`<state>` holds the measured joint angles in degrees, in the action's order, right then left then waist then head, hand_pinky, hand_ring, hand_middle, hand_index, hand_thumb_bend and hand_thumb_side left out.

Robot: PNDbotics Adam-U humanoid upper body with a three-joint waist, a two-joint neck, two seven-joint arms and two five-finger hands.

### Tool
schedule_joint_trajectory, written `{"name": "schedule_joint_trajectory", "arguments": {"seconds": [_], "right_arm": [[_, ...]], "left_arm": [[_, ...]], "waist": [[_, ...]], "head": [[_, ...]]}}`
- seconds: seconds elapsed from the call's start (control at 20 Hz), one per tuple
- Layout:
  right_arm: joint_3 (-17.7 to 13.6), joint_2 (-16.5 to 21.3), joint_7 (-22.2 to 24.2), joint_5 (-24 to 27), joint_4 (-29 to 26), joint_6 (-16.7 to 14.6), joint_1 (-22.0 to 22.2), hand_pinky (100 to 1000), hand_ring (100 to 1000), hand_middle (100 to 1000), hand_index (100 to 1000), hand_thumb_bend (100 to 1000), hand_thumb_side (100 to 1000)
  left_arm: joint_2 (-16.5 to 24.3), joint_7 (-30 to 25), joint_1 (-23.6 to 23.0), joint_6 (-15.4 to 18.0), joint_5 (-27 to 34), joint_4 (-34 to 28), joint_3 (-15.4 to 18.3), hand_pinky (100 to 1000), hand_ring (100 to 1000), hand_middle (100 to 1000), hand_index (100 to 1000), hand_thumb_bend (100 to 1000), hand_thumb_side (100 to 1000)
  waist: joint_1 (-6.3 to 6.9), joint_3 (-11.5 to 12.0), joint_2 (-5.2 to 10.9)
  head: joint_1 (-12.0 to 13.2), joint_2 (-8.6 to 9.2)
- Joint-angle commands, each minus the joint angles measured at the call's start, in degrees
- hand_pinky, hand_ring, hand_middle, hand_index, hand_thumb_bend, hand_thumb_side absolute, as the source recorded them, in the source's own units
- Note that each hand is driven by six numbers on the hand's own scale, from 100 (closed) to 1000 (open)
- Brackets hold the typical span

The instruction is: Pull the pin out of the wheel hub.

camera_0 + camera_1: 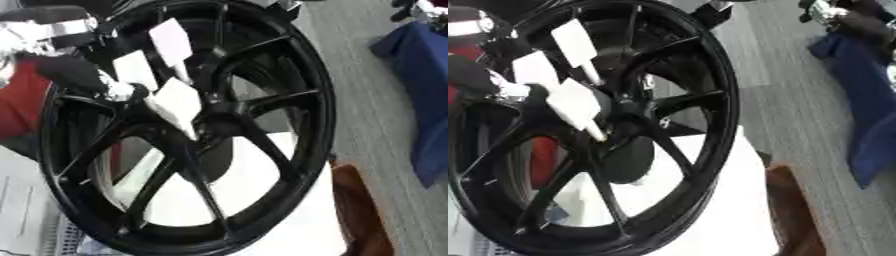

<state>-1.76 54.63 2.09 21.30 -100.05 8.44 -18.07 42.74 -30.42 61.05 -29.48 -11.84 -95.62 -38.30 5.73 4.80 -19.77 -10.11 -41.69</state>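
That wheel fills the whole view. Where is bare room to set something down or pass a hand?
Free: the white surface between the wheel rim and the brown object; also wide gaps between the lower spokes. Crowded: the hub, with white tags and the left hand.

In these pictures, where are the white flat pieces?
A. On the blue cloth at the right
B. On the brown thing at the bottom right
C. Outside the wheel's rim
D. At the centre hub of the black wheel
D: the left hand reaches in from the upper left, toward the white flat pieces at the hub of the black wheel.
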Motion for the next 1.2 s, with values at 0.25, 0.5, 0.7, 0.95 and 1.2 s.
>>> {"name": "schedule_joint_trajectory", "arguments": {"seconds": [0.25, 0.5, 0.7, 0.95, 1.2], "right_arm": [[-0.8, 1.1, 0.2, -0.2, -0.1, -0.4, -0.3, 952, 718, 705, 769, 100, 512], [-0.9, 1.0, 0.2, -0.2, 0.0, -0.5, -0.2, 952, 719, 705, 770, 100, 522], [-0.9, 0.9, 0.3, -0.3, 0.1, -0.6, 0.0, 952, 719, 705, 770, 100, 527], [-0.9, 1.0, 0.3, -0.4, 0.2, -0.7, -0.1, 953, 720, 705, 771, 100, 528], [-0.9, 1.0, 0.4, -0.2, 0.3, -0.7, -0.2, 953, 720, 706, 771, 100, 531]], "left_arm": [[0.5, 0.6, 1.2, 0.7, 2.7, 0.1, 0.6, 734, 632, 546, 678, 403, 293], [0.4, 1.4, 1.0, 1.2, 3.3, 0.7, 0.7, 721, 600, 488, 612, 348, 261], [0.2, 3.3, 1.0, 1.2, 4.4, 1.1, 1.1, 713, 576, 441, 554, 316, 254], [1.0, 6.3, 0.7, 1.4, 6.7, 0.4, 1.8, 706, 558, 392, 498, 285, 247], [2.9, 7.2, 0.1, 2.4, 7.5, -0.8, 3.3, 705, 544, 347, 444, 246, 231]], "waist": [[-0.49, -0.1, 0.93], [-0.54, -0.2, 0.91], [-0.55, -0.2, 0.91], [-0.63, 0.1, 0.96], [-0.67, 0.4, 1.09]], "head": [[0.2, 0.66], [0.1, 0.65], [0.1, 0.56], [0.1, 0.72], [0.3, 2.01]]}}
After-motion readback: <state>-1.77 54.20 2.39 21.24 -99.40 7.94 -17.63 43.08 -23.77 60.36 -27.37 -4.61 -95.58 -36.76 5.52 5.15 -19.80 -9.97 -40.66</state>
